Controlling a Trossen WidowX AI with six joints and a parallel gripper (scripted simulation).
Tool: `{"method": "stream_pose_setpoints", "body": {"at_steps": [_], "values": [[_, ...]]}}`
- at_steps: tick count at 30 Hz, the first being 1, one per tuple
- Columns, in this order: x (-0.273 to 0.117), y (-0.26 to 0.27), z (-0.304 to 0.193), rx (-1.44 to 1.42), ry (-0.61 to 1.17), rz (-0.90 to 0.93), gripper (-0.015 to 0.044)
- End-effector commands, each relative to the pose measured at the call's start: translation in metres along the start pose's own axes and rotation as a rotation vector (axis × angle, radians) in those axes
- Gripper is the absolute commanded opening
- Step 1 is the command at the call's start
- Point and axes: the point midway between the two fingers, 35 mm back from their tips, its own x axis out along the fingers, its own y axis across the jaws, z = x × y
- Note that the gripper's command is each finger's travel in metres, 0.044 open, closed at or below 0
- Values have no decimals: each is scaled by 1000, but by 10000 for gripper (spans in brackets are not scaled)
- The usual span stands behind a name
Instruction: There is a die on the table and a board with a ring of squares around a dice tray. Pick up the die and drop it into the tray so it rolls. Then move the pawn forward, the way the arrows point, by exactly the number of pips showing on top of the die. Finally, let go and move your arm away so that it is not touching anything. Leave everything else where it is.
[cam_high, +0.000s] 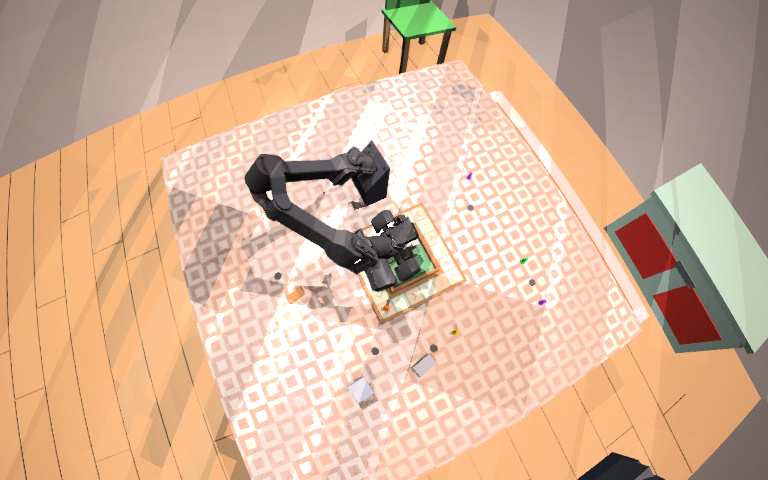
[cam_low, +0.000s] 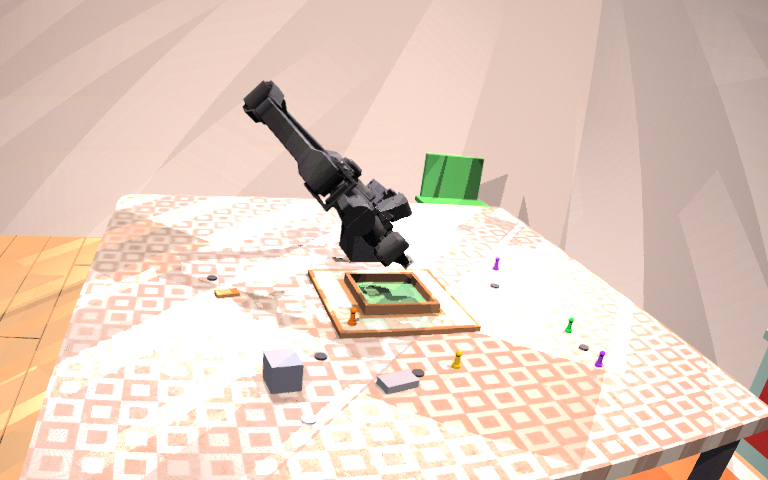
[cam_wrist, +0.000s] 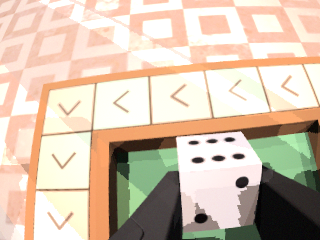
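My gripper (cam_low: 406, 262) (cam_wrist: 213, 178) is shut on the white die (cam_wrist: 218, 170), above the tray. In the wrist view the die's upper face shows six black pips and its front face two. The tray (cam_high: 416, 281) (cam_low: 402, 308) (cam_wrist: 100, 200) has brown walls and a green floor, and sits inside the board's ring of arrowed squares. The board (cam_high: 447, 264) (cam_low: 396, 324) (cam_wrist: 172, 114) lies on the table. The orange pawn (cam_high: 386, 307) (cam_low: 352, 316) stands upright on a corner square. The die is not discernible in the top and exterior views.
A yellow pawn (cam_high: 454, 332) (cam_low: 457, 360), a green pawn (cam_high: 523, 260) (cam_low: 569, 325) and two purple pawns stand off the board. A grey cube (cam_high: 361, 390) (cam_low: 283, 371), a flat grey block (cam_high: 423, 365) (cam_low: 397, 381), an orange block (cam_high: 295, 294) (cam_low: 226, 292) and several dark discs lie around it.
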Motion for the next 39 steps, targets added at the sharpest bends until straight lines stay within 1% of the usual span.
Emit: {"method": "stream_pose_setpoints", "body": {"at_steps": [1, 3, 4, 25, 34, 37, 39], "values": [[-27, -10, 9, -14, -22, -22, 0], [-43, -14, 12, -14, -22, -23, 0], [-45, -15, 12, -14, -22, -23, 0], [-43, -12, 10, -17, -15, -21, 0], [-45, -12, 12, -16, -15, -21, 236], [-64, -12, 34, -14, -22, -22, 315], [-70, -12, 40, -13, -24, -22, 368]]}}
